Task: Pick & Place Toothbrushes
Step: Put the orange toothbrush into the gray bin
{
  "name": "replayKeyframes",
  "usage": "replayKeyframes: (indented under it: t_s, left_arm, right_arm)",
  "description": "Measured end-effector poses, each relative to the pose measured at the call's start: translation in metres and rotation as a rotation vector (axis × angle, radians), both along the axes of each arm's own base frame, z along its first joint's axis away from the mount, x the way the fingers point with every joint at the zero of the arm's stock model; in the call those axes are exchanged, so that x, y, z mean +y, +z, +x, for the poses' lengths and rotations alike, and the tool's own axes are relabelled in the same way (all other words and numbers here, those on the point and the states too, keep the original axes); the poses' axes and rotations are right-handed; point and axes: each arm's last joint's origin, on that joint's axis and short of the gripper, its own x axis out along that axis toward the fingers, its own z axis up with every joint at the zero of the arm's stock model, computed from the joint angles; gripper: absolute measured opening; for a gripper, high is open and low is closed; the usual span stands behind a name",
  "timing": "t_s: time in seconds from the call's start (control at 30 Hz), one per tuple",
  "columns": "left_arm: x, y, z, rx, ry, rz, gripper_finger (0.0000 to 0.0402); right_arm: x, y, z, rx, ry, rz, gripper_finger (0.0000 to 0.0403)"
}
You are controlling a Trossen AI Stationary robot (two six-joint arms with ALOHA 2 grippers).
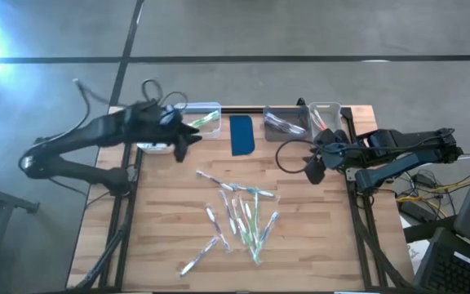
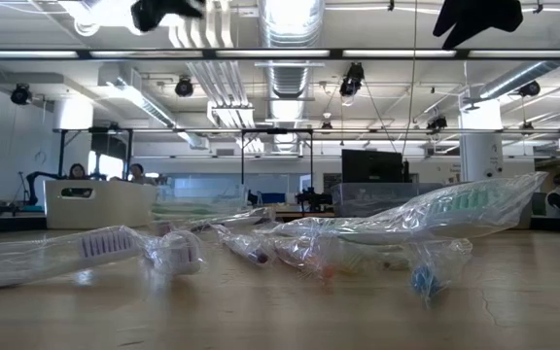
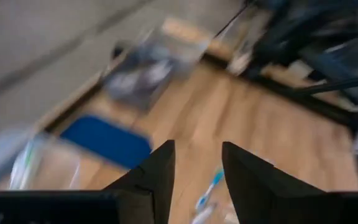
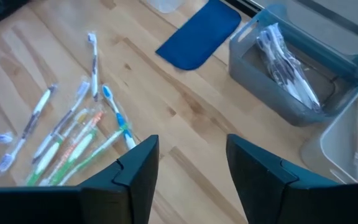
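blue pad (image 1: 242, 135), grey bin (image 4: 297, 74), wooden table (image 1: 170, 212)

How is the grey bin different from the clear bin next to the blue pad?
The grey bin lies right of the blue pad; the clear bin lies left. The grey bin has dark walls and holds dark-looking wrapped toothbrushes; the clear bin is see-through with a green toothbrush. Both stand at the table's far edge.

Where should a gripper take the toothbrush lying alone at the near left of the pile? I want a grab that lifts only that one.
Grip the lone toothbrush at mid-handle, coming straight down with the fingers across its width. It lies flat on the table, slanted, with bare wood on both sides there. Its far end nears the pile of toothbrushes, so stay toward the middle or the near end.
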Motion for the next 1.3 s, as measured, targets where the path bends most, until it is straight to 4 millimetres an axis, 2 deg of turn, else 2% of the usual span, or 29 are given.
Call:
replayKeyframes:
  t_s: [0.17,0.47,0.67,0.83,1.17,1.3]
  left_arm:
    - [-0.027,0.022,-0.025,-0.153,-0.137,0.119,0.0131]
    - [-0.033,0.024,-0.067,-0.254,-0.182,0.159,0.0123]
    - [-0.034,0.012,-0.084,-0.272,-0.188,0.182,0.0111]
    - [-0.035,-0.009,-0.094,-0.277,-0.183,0.161,0.0100]
    - [-0.035,-0.045,-0.094,-0.254,-0.186,0.170,0.0096]
    - [-0.034,-0.051,-0.091,-0.239,-0.188,0.169,0.0098]
  right_arm:
    - [0.001,0.002,0.003,-0.035,0.018,-0.006,0.0163]
    - [0.003,0.013,0.016,-0.176,0.080,-0.035,0.0131]
    - [0.004,0.018,0.021,-0.242,0.105,-0.050,0.0111]
    - [0.004,0.020,0.022,-0.260,0.104,-0.049,0.0092]
    - [0.005,0.022,0.024,-0.296,0.103,-0.043,0.0057]
    - [0.005,0.023,0.025,-0.304,0.102,-0.042,0.0047]
